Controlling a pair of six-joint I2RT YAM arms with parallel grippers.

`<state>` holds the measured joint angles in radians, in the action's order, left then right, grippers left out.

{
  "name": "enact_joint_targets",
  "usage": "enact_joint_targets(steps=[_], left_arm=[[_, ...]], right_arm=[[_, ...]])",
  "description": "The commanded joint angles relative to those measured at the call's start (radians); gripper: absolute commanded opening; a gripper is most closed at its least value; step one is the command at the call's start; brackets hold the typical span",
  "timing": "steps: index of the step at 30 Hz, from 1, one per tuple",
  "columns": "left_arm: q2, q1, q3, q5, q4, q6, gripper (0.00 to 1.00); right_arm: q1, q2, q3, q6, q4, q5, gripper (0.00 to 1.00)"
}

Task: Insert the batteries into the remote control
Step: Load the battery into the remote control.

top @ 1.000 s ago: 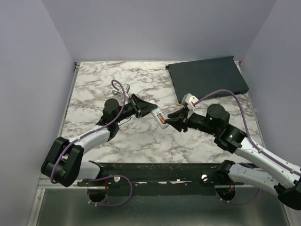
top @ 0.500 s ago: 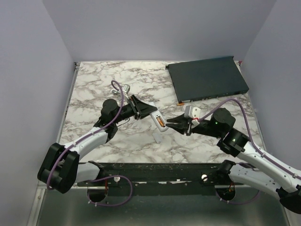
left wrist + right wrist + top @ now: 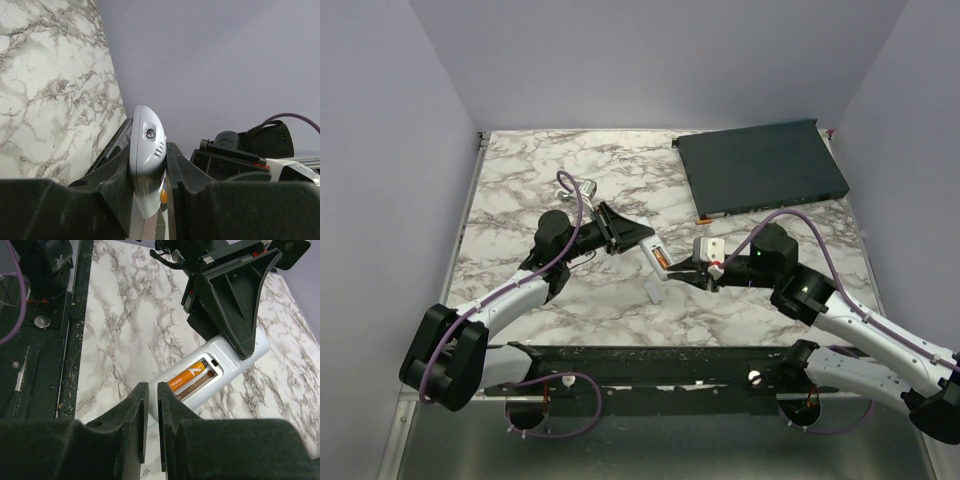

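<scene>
The white remote control [image 3: 656,256] is held off the table, my left gripper [image 3: 636,238] shut on its upper end, battery recess facing up. From the left wrist its rounded tip [image 3: 146,150] sits clamped between the fingers [image 3: 112,180]. An orange battery [image 3: 187,378] lies in the recess, with an empty, shadowed slot beside it. My right gripper [image 3: 152,389] hovers at the remote's [image 3: 235,356] lower end. Its jaws stand a narrow slit apart with nothing between them. From above, its tips [image 3: 678,271] nearly touch the remote.
A tiny pale grey plastic piece [image 3: 654,292] lies on the marble just below the remote. A large dark flat box [image 3: 760,165] fills the back right corner. A black rail [image 3: 650,362] runs along the near edge.
My right gripper has turned at the remote's lower end and its jaws have narrowed. The left gripper and the remote have hardly moved.
</scene>
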<state>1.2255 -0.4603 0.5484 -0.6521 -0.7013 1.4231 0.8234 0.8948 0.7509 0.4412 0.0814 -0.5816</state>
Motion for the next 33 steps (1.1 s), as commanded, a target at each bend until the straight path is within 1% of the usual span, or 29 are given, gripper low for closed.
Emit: enact_joint_targets(steps=[1, 8, 33], left_arm=[[-0.027, -0.005, -0.007, -0.023, -0.044, 0.008, 0.0], [-0.026, -0.004, -0.011, -0.02, -0.051, 0.008, 0.0], [-0.029, -0.005, -0.016, -0.017, -0.072, 0.015, 0.0]], right_arm=[[0.002, 0.004, 0.037, 0.034, 0.025, -0.009, 0.19], [0.002, -0.003, 0.027, 0.031, 0.009, 0.023, 0.15], [0.002, 0.026, 0.022, 0.011, -0.045, 0.049, 0.16]])
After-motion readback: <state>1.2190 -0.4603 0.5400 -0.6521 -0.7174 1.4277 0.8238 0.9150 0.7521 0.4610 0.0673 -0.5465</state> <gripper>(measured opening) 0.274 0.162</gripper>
